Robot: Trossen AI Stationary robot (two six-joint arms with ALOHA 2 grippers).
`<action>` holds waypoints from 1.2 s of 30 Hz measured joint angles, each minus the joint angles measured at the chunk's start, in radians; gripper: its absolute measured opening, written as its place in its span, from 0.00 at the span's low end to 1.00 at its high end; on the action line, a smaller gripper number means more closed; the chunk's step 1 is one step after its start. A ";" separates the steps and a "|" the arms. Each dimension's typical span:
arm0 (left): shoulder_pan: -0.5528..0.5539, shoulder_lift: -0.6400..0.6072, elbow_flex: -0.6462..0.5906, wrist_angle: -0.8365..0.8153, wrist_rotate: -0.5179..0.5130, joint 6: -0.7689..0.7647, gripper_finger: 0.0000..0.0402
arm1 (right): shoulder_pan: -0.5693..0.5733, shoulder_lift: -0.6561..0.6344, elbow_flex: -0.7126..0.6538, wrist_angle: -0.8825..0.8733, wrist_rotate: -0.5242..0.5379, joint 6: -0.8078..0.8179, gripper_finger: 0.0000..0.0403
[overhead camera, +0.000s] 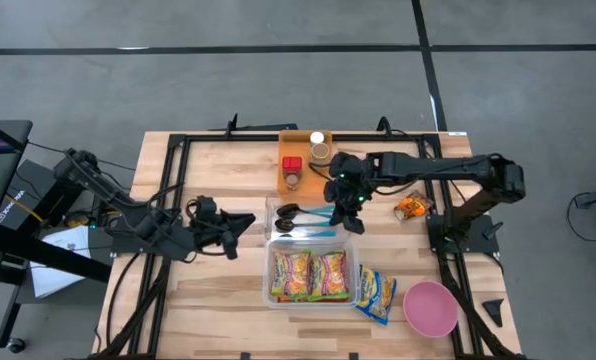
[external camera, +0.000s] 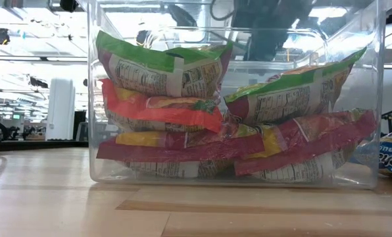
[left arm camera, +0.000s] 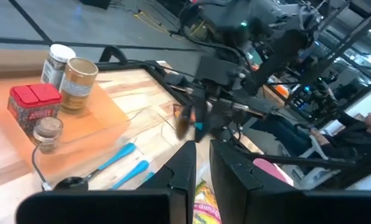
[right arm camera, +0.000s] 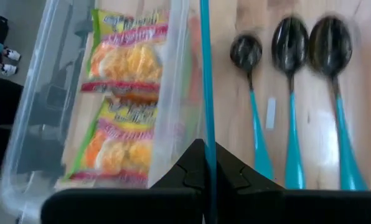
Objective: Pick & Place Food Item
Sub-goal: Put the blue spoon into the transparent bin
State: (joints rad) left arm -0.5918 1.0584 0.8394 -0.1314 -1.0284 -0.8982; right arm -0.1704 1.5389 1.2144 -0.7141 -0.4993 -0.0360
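From above, you see the right gripper (overhead camera: pixel 353 222) hanging at the far edge of the clear bin (overhead camera: pixel 270 270), beside the row of black spoons (overhead camera: pixel 286 216) with blue handles, while the left gripper (overhead camera: pixel 240 228) waits over the bare wood to the left of the bin. Two snack packets (overhead camera: pixel 311 275) lie side by side inside the bin, a third blue packet (overhead camera: pixel 376 295) lies just right of it next to the pink bowl (overhead camera: pixel 430 307), and an orange packet (overhead camera: pixel 414 207) sits farther right near the right arm's base. At table height, you look straight through the bin wall (external camera: pixel 94 99) at the stacked packets (external camera: pixel 160 72) inside. From the left wrist, your left fingers (left arm camera: pixel 184 171) stand nearly together with nothing between them, and the orange tray (left arm camera: pixel 104 118) of jars lies ahead. From the right wrist, the right fingers (right arm camera: pixel 187 171) are pressed shut on a thin blue handle (right arm camera: pixel 205 74) that runs up alongside the bin's edge, with three spoons (right arm camera: pixel 290 50) lying on the wood beside it.
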 joint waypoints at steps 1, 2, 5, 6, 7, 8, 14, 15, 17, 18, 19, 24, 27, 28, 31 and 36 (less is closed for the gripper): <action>-0.006 -0.006 0.000 -0.002 0.000 0.000 0.10 | -0.003 0.012 0.002 0.020 0.000 -0.010 0.00; -0.012 -0.014 0.000 -0.001 0.000 0.000 0.10 | -0.003 0.023 0.003 0.022 0.000 -0.020 0.00; -0.041 -0.045 0.000 -0.003 -0.027 0.000 0.10 | -0.003 0.055 0.001 0.026 0.001 -0.028 0.00; -0.053 -0.056 0.000 -0.003 -0.048 0.001 0.10 | -0.003 0.068 0.002 0.029 0.002 -0.033 0.00; -0.064 -0.067 0.000 -0.003 -0.067 0.001 0.10 | -0.003 0.081 0.003 0.018 0.002 -0.039 0.00; -0.074 -0.077 0.000 -0.009 -0.084 0.001 0.10 | -0.003 0.097 0.010 0.008 0.007 -0.047 0.00; -0.127 -0.120 0.000 -0.029 -0.149 0.001 0.10 | -0.010 0.175 0.064 -0.054 0.085 -0.101 0.00; -0.133 -0.123 0.000 -0.030 -0.153 0.001 0.10 | -0.016 0.184 0.065 -0.071 0.093 -0.103 0.00; -0.144 -0.124 0.000 -0.028 -0.161 0.001 0.10 | -0.029 0.201 0.072 -0.076 0.107 -0.102 0.00; -0.149 -0.124 0.000 -0.028 -0.161 0.001 0.10 | -0.037 0.206 0.072 -0.081 0.108 -0.098 0.00; -0.152 -0.123 0.000 -0.028 -0.161 0.001 0.10 | -0.044 0.214 0.071 -0.094 0.108 -0.098 0.00; -0.158 -0.120 0.000 -0.027 -0.161 0.000 0.10 | -0.054 0.248 0.071 -0.103 0.111 -0.098 0.00; -0.158 -0.120 0.000 -0.027 -0.167 0.000 0.10 | -0.053 0.251 0.070 -0.115 0.110 -0.098 0.00; -0.157 -0.120 0.000 -0.027 -0.167 0.000 0.10 | -0.053 0.251 0.071 -0.105 0.111 -0.098 0.00; -0.158 -0.120 0.000 -0.026 -0.169 0.000 0.10 | -0.053 0.251 0.071 -0.105 0.136 -0.095 0.00; -0.157 -0.120 0.000 -0.026 -0.172 0.000 0.10 | -0.062 0.250 0.071 -0.098 0.138 -0.102 0.00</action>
State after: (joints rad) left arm -0.7490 0.9386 0.8394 -0.1575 -1.2003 -0.8986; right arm -0.2322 1.7893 1.2854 -0.8118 -0.3611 -0.1376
